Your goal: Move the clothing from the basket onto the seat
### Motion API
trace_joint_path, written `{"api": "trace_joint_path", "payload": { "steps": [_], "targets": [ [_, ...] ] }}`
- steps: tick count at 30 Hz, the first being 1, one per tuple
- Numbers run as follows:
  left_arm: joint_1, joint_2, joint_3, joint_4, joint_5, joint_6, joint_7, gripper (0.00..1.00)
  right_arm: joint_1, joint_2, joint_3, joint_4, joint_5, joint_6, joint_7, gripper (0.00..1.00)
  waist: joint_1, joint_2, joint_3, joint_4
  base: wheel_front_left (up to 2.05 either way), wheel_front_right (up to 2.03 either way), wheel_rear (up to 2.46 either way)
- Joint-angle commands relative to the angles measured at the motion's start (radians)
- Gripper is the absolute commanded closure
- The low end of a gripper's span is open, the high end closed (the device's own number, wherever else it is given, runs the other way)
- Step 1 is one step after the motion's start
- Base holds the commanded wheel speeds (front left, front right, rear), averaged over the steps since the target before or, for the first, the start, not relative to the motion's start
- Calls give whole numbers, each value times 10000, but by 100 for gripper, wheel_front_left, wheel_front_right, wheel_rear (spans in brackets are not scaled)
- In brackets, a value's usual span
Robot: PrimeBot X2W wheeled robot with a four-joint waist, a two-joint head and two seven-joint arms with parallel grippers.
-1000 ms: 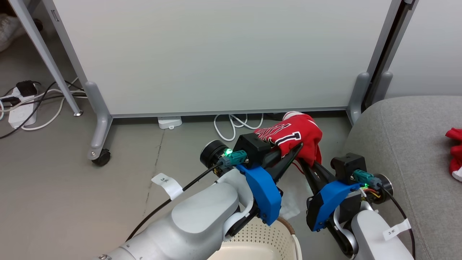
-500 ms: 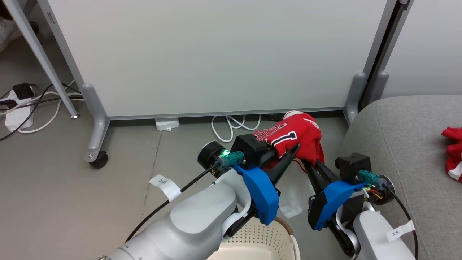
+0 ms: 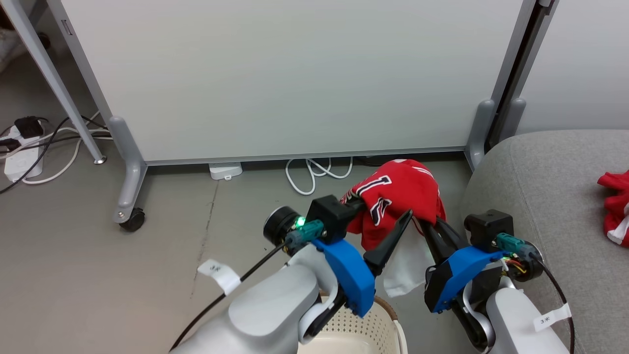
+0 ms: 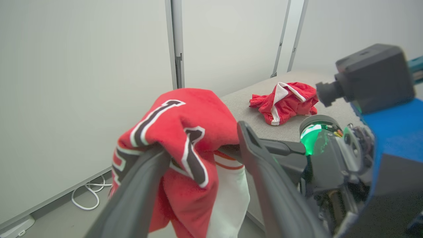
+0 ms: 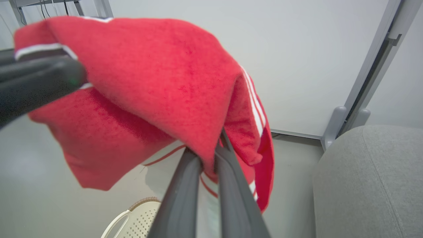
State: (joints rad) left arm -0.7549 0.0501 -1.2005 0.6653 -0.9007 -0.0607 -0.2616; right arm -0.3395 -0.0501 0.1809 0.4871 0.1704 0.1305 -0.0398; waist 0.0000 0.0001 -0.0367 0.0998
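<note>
A red garment (image 3: 400, 189) of the clothing, with white stripes and black-and-white lettering, hangs above the floor between my two grippers. My right gripper (image 3: 426, 222) is shut on its edge; in the right wrist view the fingers (image 5: 185, 185) pinch the red cloth (image 5: 158, 79). My left gripper (image 4: 200, 138) stands open, and the garment (image 4: 185, 122) still drapes over its left finger (image 4: 138, 188). A second red garment (image 3: 614, 206) lies on the grey seat (image 3: 545, 187) at the right. The cream basket (image 3: 366, 329) sits under my left wrist.
A white wheeled partition panel (image 3: 285, 73) stands behind the garment, its castor (image 3: 128, 217) on the floor. White cables (image 3: 314, 172) and a power strip (image 3: 19, 157) lie on the grey floor. The seat's rounded edge (image 5: 330, 172) is just right of my right gripper.
My left gripper's jaws have sprung open, releasing the garment, which now sags and twists while the right gripper keeps hold. The head camera has shifted slightly.
</note>
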Motion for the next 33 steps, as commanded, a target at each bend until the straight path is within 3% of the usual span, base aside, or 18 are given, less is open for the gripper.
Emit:
{"api": "trace_joint_path", "payload": {
  "steps": [1, 19, 26, 33],
  "targets": [
    [353, 50, 258, -80, 312, 30, -44, 0, 107, -3, -71, -69, 67, 5, -76, 100, 0, -1, 14, 12, 0, 0, 0],
    [4166, 1123, 4295, -2772, 4225, -120, -46, 0, 403, -5, -529, -477, -109, 5, -19, 100, 0, -1, 155, 95, 0, 0, 0],
    [5410, 1339, 5565, -3427, 5056, -365, -47, 0, 459, -5, -614, -601, -145, 5, 8, 100, 0, -1, 172, 125, 0, 0, 0],
    [6515, 1211, 6888, -3907, 5710, -503, -47, 0, 548, -5, -639, -681, -49, 5, 10, 100, 0, -1, 184, 143, 0, 0, 0]
  ]
}}
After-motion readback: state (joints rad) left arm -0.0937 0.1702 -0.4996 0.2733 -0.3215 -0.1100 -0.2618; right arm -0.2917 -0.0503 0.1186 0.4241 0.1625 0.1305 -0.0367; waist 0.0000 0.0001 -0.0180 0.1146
